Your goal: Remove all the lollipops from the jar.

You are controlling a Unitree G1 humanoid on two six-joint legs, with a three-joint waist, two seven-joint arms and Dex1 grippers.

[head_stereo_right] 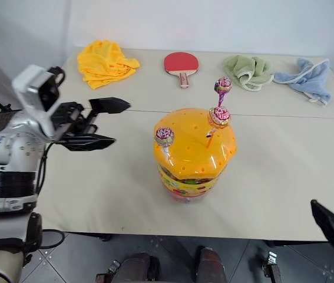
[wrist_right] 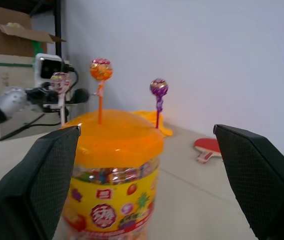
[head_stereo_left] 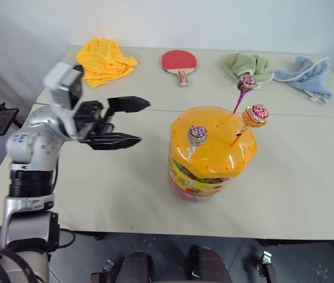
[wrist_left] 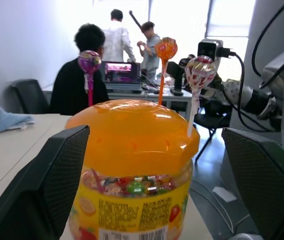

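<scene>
Silver-grey metal left arm (head_stereo_left: 30,154) with black ribbed joint rings and black cables; white boxy wrist camera (head_stereo_left: 64,87); black left gripper (head_stereo_left: 128,122) of two tapered, mesh-textured fingers.

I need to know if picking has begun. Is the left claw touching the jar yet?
Apart. In the left eye view, bare table shows between the open left claw and the jar.

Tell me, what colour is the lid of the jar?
Orange lid, best seen in the left eye view.

glossy orange plastic jar (head_stereo_left: 212,154) lid, shiny foil-wrapped lollipops (head_stereo_left: 255,115)
</scene>
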